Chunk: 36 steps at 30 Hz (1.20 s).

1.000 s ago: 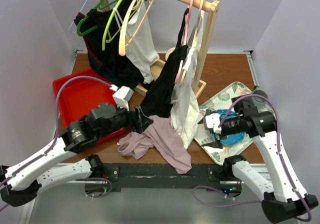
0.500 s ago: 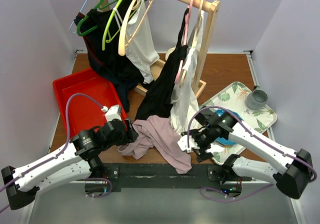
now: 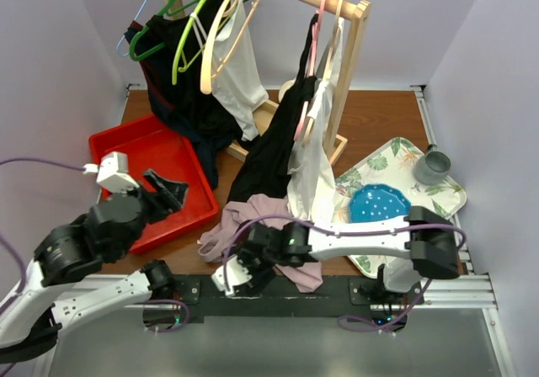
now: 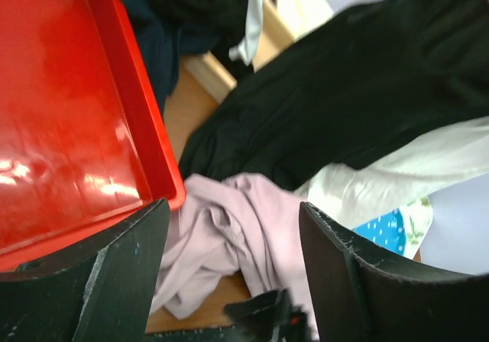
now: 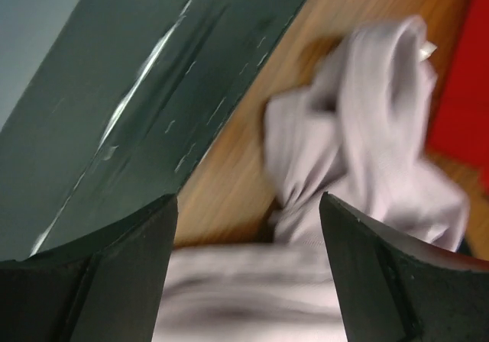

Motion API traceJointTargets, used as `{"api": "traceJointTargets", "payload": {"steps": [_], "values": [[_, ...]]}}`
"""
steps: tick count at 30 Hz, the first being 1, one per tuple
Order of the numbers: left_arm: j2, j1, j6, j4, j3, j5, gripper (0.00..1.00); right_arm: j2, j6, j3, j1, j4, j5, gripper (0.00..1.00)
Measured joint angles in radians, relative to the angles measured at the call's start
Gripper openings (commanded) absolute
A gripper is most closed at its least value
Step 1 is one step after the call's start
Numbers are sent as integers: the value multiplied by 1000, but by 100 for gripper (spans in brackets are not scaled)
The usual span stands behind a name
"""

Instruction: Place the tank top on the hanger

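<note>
The dusty-mauve tank top (image 3: 268,219) lies crumpled on the table near the front edge, also showing in the left wrist view (image 4: 229,239) and the right wrist view (image 5: 374,151). The pale wooden hanger (image 3: 207,61) hangs on the rack at the back left. My left gripper (image 3: 171,190) is raised over the red tray's near corner and is open and empty (image 4: 233,212). My right gripper (image 3: 246,251) reaches low across the front edge onto the tank top. It is open (image 5: 246,204), with mauve fabric lying under and between its fingers.
A red tray (image 3: 126,154) sits at the left. At the right, a floral tray (image 3: 446,196) holds a blue plate (image 3: 379,202) and a grey cup (image 3: 431,167). The wooden rack (image 3: 354,49) carries black garments (image 3: 181,91), a white tank top (image 3: 307,183) and coloured hangers.
My left gripper has pulled back left from the tank top and risen over the red tray. My right arm has swung from the floral tray across to the tank top's near side.
</note>
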Motion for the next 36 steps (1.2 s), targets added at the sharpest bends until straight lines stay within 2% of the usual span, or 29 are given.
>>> {"api": "traceJointTargets", "payload": {"steps": [4,8,12,17,19,20,21,22,25,33,36], "values": [[4,0,59,-12,82,-44,74,130,39,70,58,109,111,73],[99,0,125,-16,122,-46,74,247,72,185,63,162,182,70],[174,0,183,-15,123,-36,75,328,88,277,62,177,208,66],[147,0,225,-15,123,-35,74,394,103,321,66,177,202,56],[112,0,228,-15,123,-35,74,409,106,321,67,169,201,48],[96,0,228,-15,123,-36,74,414,108,320,67,167,200,39],[81,0,228,-16,123,-37,74,417,110,320,67,165,200,34],[70,0,228,-16,123,-37,74,417,111,320,67,165,202,22],[59,0,227,-15,122,-37,74,417,120,320,67,169,216,2],[42,0,227,-15,95,-33,74,357,144,284,31,147,215,0],[32,0,227,-14,79,-29,74,259,92,273,-9,23,119,0]]}}
